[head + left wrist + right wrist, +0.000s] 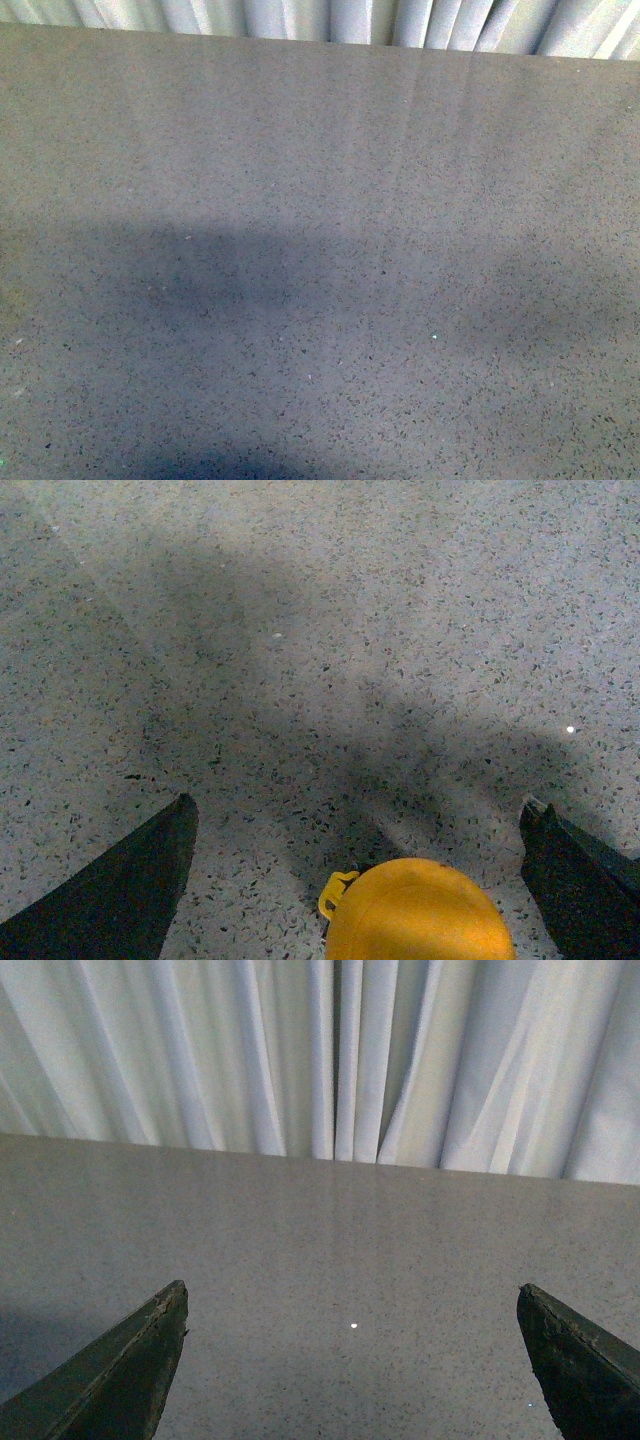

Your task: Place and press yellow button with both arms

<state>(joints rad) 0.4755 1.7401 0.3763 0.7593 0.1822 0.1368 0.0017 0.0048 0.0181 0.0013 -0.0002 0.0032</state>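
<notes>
The yellow button (418, 912) shows only in the left wrist view, as a round yellow-orange dome with a small yellow tab on its side, resting on the speckled grey table (300, 630). My left gripper (358, 815) is open, and the dome lies between its two dark fingers (130, 885), touching neither. The base under the cap is hidden. My right gripper (352, 1300) is open too, with only bare tabletop (330, 1240) between its fingers (120, 1375). The front view holds neither arm nor the button.
The speckled grey table (320, 200) fills the front view, crossed by broad shadows. A pale pleated curtain (330, 18) hangs behind its far edge, and the curtain (330, 1050) also faces the right wrist camera.
</notes>
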